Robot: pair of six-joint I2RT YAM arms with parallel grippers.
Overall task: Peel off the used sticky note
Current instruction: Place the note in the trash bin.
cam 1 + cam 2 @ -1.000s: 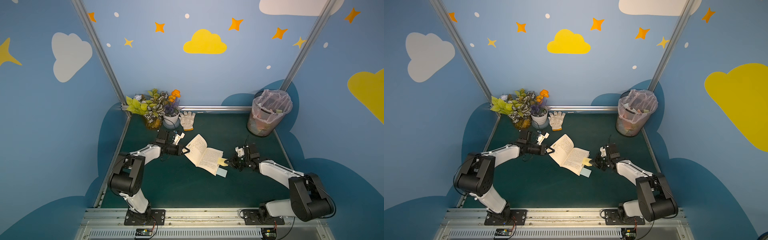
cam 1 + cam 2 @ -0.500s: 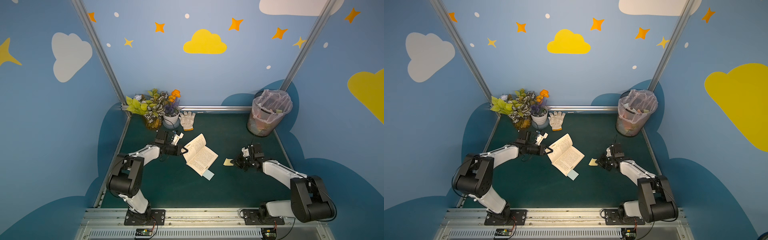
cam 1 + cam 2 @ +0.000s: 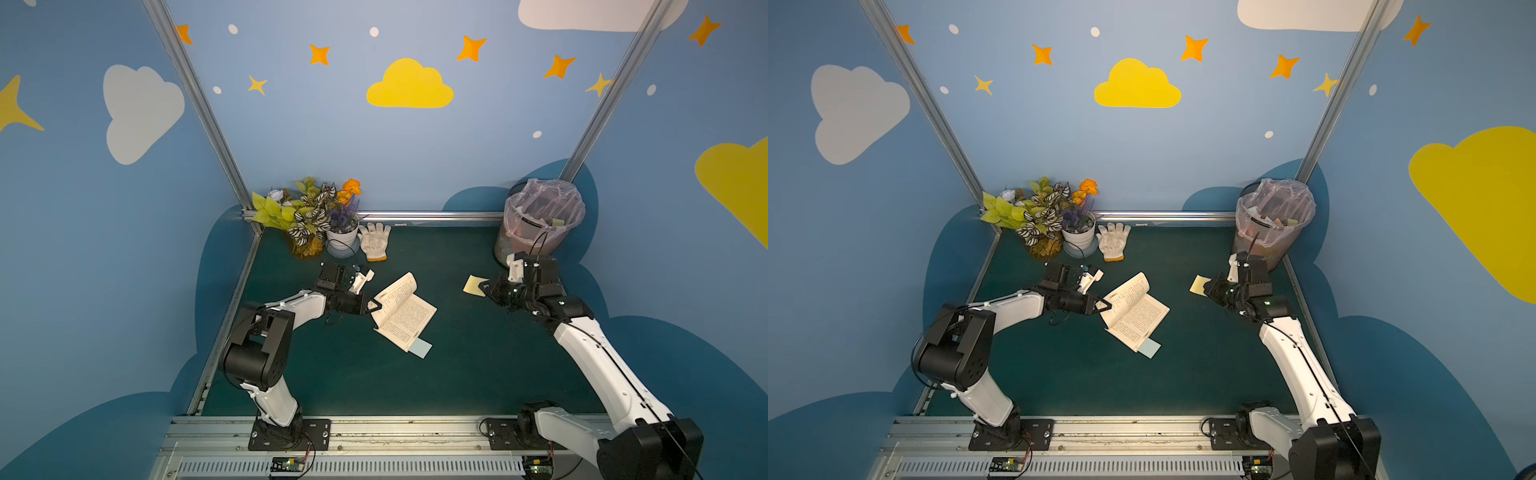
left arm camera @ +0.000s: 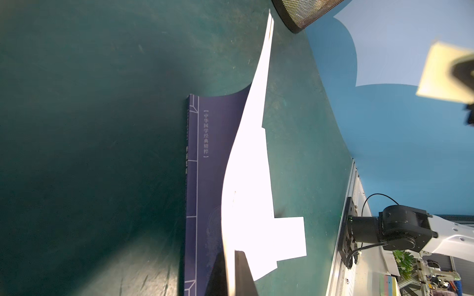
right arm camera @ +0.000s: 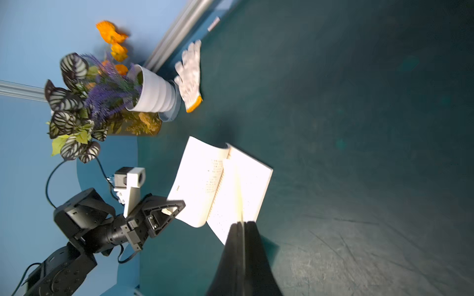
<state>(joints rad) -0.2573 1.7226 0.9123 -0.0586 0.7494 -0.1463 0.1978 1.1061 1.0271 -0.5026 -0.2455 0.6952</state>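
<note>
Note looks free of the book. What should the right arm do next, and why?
Probably lift the note over the bin and release it. The right gripper is shut on the note, which hangs clear of the book, and the bin stands close behind it. The left gripper pinches a page of the book.

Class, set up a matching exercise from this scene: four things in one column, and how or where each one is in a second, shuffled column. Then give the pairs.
Column A
1. yellow sticky note
2. open book
3. white glove
4. waste bin

Column B
a. lies flat beside the white flower pot
b. lined with a plastic bag, at the back by the right arm
c. pinched in the shut jaws of the right gripper, apart from the book
d. page edge pinched by the left gripper

Pairs: 1-c, 2-d, 3-a, 4-b
</note>
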